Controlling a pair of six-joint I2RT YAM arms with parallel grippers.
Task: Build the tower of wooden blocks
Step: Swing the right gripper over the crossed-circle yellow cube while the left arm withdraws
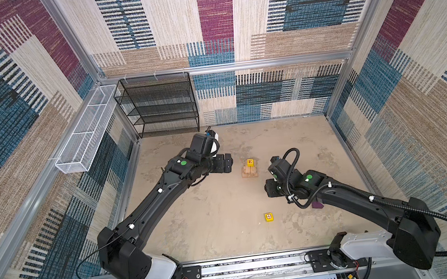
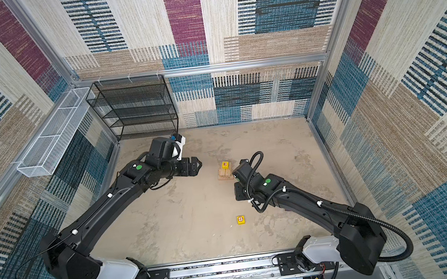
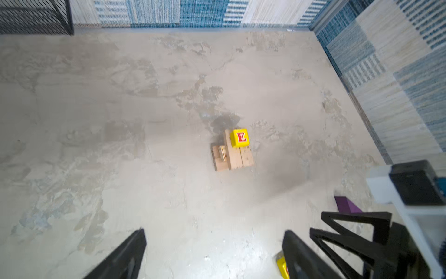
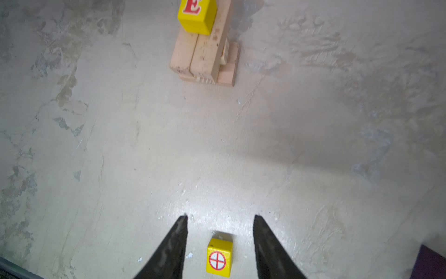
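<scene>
- The tower [image 1: 250, 171] stands mid-table, slightly to the far side, between the two grippers. Its tan planks [image 4: 205, 53] are bare, square-edged wood laid flat in crossed layers. Two lie side by side on top; how many lie beneath is hard to count.
- A yellow cube marked E [image 3: 239, 138], glossy with a red letter, sits on the far end of the top planks. The right wrist view cuts it off at the frame edge.
- One lower plank shows dark comb-like lines near its end; the rest of it is covered.
- A second yellow cube [image 1: 269, 216], with a red crossed circle on white, rests alone on the table [image 1: 210, 217]. It is nearer than the tower and well apart from it.
- The purple wedge [image 1: 317, 205] lies to the right, mostly hidden under the right arm, so only a corner shows.
- The table is matte beige, mottled like rough plaster.
- The left gripper [image 3: 214, 241] hangs left of the tower, its black tapered jaws spread wide with nothing between them.
- The right gripper [image 4: 220, 218] is right of the tower and points down, jaws partly apart and empty. The second cube appears between them in the wrist view, untouched. In both top views its fingertips are hidden beneath the wrist.
- A black mesh shelf [image 1: 157, 107] and a white wire basket [image 1: 85, 134] stand at the far left.
</scene>
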